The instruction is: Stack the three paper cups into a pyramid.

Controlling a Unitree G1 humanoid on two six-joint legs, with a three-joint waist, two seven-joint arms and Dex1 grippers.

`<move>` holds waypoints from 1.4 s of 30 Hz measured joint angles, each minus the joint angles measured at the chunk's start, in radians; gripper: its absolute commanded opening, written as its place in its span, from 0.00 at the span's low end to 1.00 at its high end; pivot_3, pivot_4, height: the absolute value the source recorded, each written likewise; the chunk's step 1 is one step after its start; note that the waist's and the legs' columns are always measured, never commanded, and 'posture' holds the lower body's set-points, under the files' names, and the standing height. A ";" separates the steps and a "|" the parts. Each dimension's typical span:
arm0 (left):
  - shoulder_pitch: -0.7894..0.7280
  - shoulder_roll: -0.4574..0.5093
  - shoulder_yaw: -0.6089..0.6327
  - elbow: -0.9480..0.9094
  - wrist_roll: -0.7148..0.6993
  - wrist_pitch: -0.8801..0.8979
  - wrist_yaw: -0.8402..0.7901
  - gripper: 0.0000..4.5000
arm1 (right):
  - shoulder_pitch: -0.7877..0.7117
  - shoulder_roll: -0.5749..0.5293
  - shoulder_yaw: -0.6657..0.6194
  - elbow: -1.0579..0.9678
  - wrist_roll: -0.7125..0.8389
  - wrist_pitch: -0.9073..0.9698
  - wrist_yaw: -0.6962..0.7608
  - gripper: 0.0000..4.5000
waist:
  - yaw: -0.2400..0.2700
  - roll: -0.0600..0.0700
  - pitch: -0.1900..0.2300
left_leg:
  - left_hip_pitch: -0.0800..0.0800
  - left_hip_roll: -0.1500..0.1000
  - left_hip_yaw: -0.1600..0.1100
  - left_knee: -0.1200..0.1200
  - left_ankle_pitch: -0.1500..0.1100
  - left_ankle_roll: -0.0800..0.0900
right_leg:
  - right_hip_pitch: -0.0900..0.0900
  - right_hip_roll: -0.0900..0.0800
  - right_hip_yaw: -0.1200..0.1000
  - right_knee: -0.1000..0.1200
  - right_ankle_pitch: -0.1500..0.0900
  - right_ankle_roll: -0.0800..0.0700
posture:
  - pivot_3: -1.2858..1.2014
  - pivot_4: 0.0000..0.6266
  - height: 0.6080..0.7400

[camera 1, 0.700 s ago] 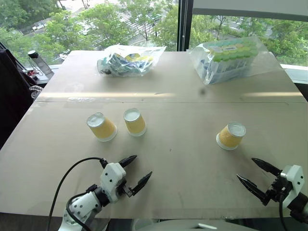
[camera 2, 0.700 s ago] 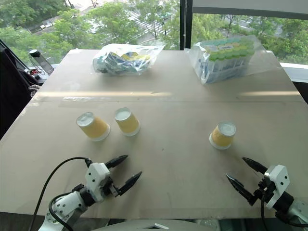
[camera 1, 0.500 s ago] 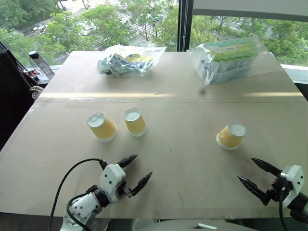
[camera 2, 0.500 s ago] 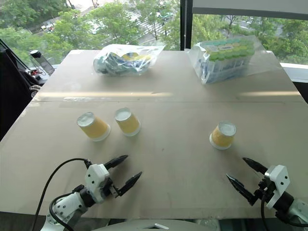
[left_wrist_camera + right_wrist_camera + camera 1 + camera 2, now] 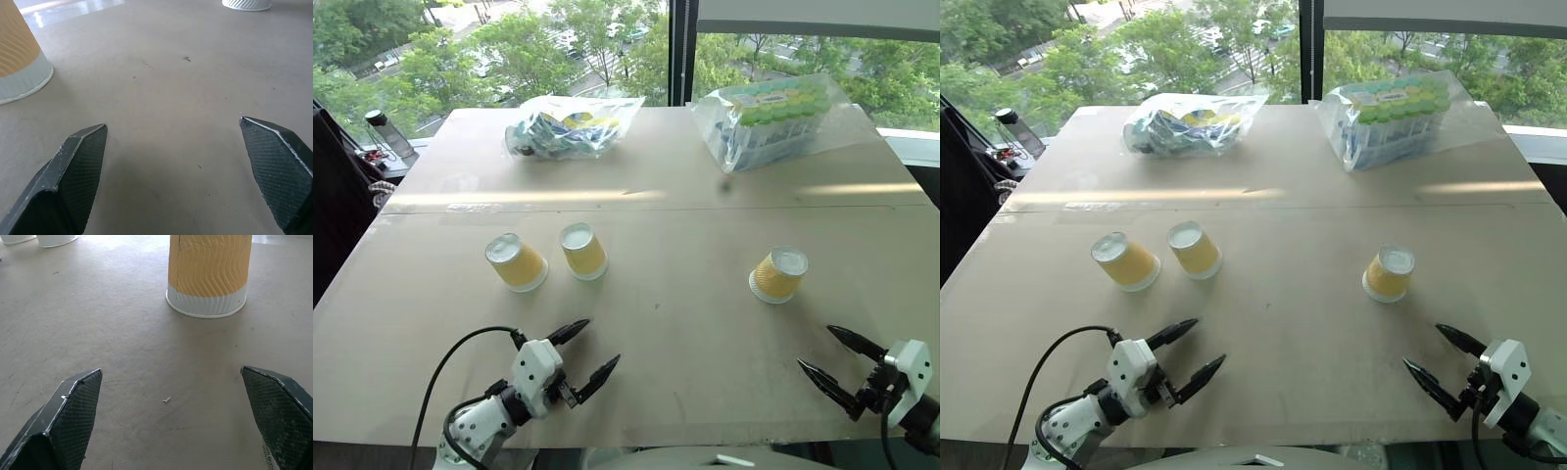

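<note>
Fingers of the left gripper (image 5: pixel 582 348) and right gripper (image 5: pixel 842 360) stay spread and empty, nothing moved, stacking unstarted: two cups (image 5: pixel 517 261) (image 5: pixel 582 251) stand near-left of the lone cup (image 5: pixel 779 274), whose ribbed wall the right wrist view reveals.

Right pincer (image 5: pixel 171 418) spread wide over bare tabletop (image 5: pixel 112 333). Ahead, upside-down paper cup (image 5: pixel 209 271), rim on the tabletop, apart from both fingers (image 5: pixel 68 416). Farther off, two more cup rims (image 5: pixel 56 240).
</note>
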 measured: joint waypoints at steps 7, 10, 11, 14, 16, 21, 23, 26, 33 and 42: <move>-0.006 0.043 -0.001 -0.110 -0.050 0.140 -0.013 0.98 | -0.045 0.028 0.000 -0.005 0.023 -0.001 -0.009 1.00 | 0.002 -0.012 0.008 | -0.002 0.002 -0.001 0.001 0.000 0.000 | 0.000 0.000 -0.001 0.000 0.000 0.000 | 0.52 0.24 1.00; -0.040 0.141 0.020 -0.182 -0.144 0.228 -0.092 0.98 | -0.088 0.031 0.000 -0.021 0.024 0.000 -0.026 1.00 | 0.005 -0.015 0.012 | -0.004 0.003 -0.002 0.002 0.000 0.000 | -0.002 -0.001 -0.002 0.000 0.001 -0.001 | 0.52 0.24 1.00; -0.068 0.167 0.033 -0.201 -0.187 0.263 -0.115 0.98 | -0.109 0.031 0.001 -0.027 0.025 0.001 -0.032 1.00 | 0.006 -0.014 0.012 | -0.004 0.003 -0.001 0.002 0.000 0.000 | -0.002 -0.001 -0.002 0.000 0.002 -0.002 | 0.52 0.24 1.00; -0.211 0.290 0.086 -0.250 -0.323 0.380 -0.207 0.98 | -0.207 0.033 0.008 -0.045 0.024 0.023 -0.085 1.00 | 0.009 -0.013 0.014 | -0.005 0.001 -0.002 0.003 0.000 0.000 | -0.002 -0.001 -0.003 0.001 0.003 -0.004 | 0.52 0.24 1.00; -0.317 0.333 0.106 -0.266 -0.382 0.437 -0.243 0.98 | -0.266 0.033 0.017 -0.053 0.023 0.047 -0.117 1.00 | 0.010 -0.013 0.014 | -0.006 -0.001 -0.002 0.003 0.000 0.000 | -0.002 0.000 -0.003 0.001 0.003 -0.004 | 0.52 0.24 1.00; -0.521 0.366 0.099 -0.269 -0.454 0.566 -0.290 0.98 | -0.368 0.039 0.071 -0.059 0.021 0.099 -0.164 1.00 | 0.009 -0.013 0.015 | -0.011 -0.002 -0.001 0.004 0.000 0.000 | -0.004 0.001 -0.004 0.001 0.004 -0.003 | 0.52 0.24 1.00; -0.566 0.369 0.095 -0.269 -0.465 0.605 -0.292 0.98 | -0.393 0.043 0.082 -0.060 0.021 0.118 -0.176 1.00 | 0.008 -0.012 0.015 | -0.012 -0.002 -0.002 0.004 0.000 0.000 | -0.005 0.002 -0.005 0.000 0.004 -0.002 | 0.52 0.24 1.00; -0.626 0.363 0.078 -0.270 -0.469 0.646 -0.291 0.98 | -0.433 0.043 0.102 -0.060 0.020 0.141 -0.183 1.00 | 0.009 -0.013 0.015 | -0.013 -0.002 -0.002 0.004 0.000 0.000 | -0.005 0.002 -0.005 0.000 0.004 -0.002 | 0.52 0.24 1.00; -0.643 0.343 0.063 -0.270 -0.468 0.679 -0.290 0.98 | -0.450 0.044 0.115 -0.042 0.021 0.173 -0.188 1.00 | 0.009 -0.013 0.015 | -0.013 -0.002 -0.002 0.005 0.001 0.000 | -0.004 0.002 -0.005 0.001 0.004 -0.002 | 0.52 0.24 1.00; -0.639 0.316 0.064 -0.281 -0.468 0.688 -0.271 1.00 | -0.450 0.046 0.116 -0.043 0.028 0.204 -0.183 0.45 | 0.009 -0.013 0.015 | -0.013 -0.002 -0.002 0.006 0.001 0.000 | -0.004 0.002 -0.005 0.001 0.004 -0.002 | 0.52 0.24 1.00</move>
